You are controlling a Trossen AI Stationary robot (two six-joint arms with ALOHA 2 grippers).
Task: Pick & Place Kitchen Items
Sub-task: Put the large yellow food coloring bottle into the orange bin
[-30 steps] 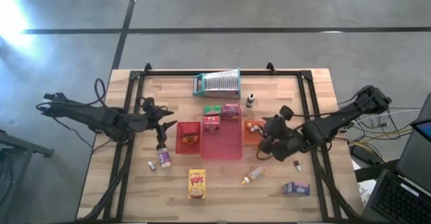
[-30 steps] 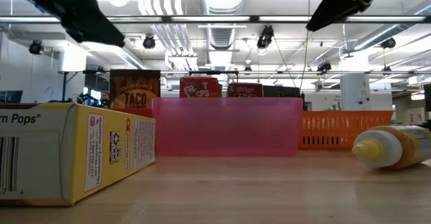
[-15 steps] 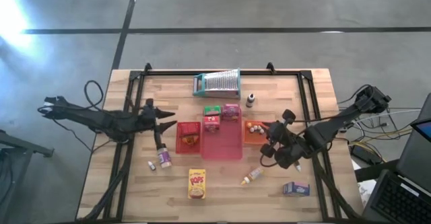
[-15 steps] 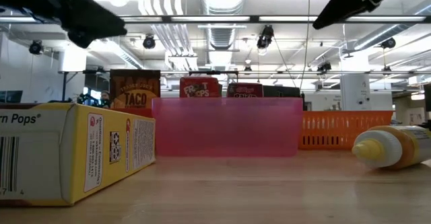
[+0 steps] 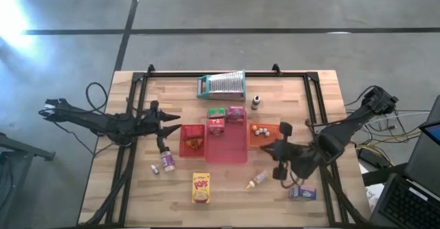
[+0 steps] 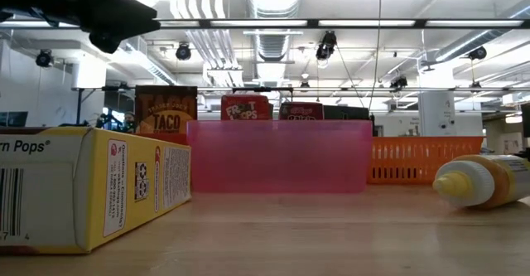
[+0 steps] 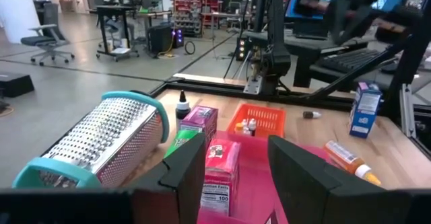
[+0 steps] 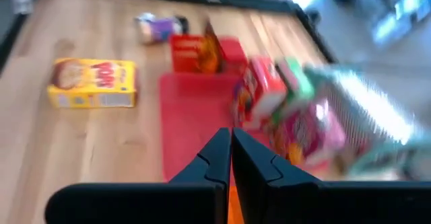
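High view, task partly done. Sorted: red, green and pink boxes (image 5: 225, 116) at the pink tray's (image 5: 230, 150) twelve o'clock end; brown packet (image 5: 193, 142) in the red tray (image 5: 184, 148); small jars (image 5: 261, 130) in the orange basket (image 5: 258, 143). Left loose on the table (image 5: 130, 194): yellow box (image 5: 200, 188) at six o'clock, squeeze bottle (image 5: 258, 179), blue-purple box (image 5: 302, 192), purple jar (image 5: 166, 161), dark bottle (image 5: 255, 102). Right pincer (image 5: 278, 148), clenched and empty, hangs between basket and squeeze bottle. Left pincer (image 5: 169, 123), partly spread and grasping nothing, sits at the red tray's nine o'clock.

Yellow box (image 5: 200, 188) lies flat near the table's front edge; blue-purple box (image 5: 302, 192) sits front-right.
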